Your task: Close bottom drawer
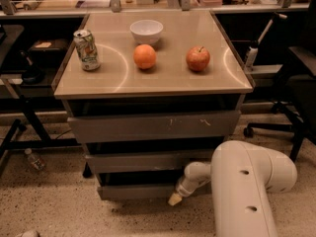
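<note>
Camera view: the bottom drawer (pixel 131 191) sits lowest in the cabinet under the counter (pixel 173 83), with a dark gap above its flat front. The claw (pixel 174 199), on the white arm (pixel 247 181), is at that front's lower edge, right of middle, seemingly touching it. It is spread wide. A can (pixel 87 50), bowl (pixel 146 31), orange (pixel 145 57) and apple (pixel 198 59) stand on the counter.
</note>
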You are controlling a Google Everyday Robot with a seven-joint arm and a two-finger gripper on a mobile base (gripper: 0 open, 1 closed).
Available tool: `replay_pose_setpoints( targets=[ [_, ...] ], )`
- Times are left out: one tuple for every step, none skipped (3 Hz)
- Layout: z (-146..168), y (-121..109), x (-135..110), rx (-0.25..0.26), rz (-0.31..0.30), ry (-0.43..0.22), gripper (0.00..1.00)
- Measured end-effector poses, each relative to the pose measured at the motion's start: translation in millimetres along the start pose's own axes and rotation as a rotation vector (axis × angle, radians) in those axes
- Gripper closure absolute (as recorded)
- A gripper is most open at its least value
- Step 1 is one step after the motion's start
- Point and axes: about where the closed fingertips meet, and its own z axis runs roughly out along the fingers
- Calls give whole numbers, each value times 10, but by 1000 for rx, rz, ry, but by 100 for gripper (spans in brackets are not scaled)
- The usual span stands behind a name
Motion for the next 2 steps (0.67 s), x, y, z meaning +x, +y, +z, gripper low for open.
replay_pose_setpoints(
  targets=[
    [0,0,0,0,0,0,0],
    [0,0,0,0,0,0,0]
  ],
)
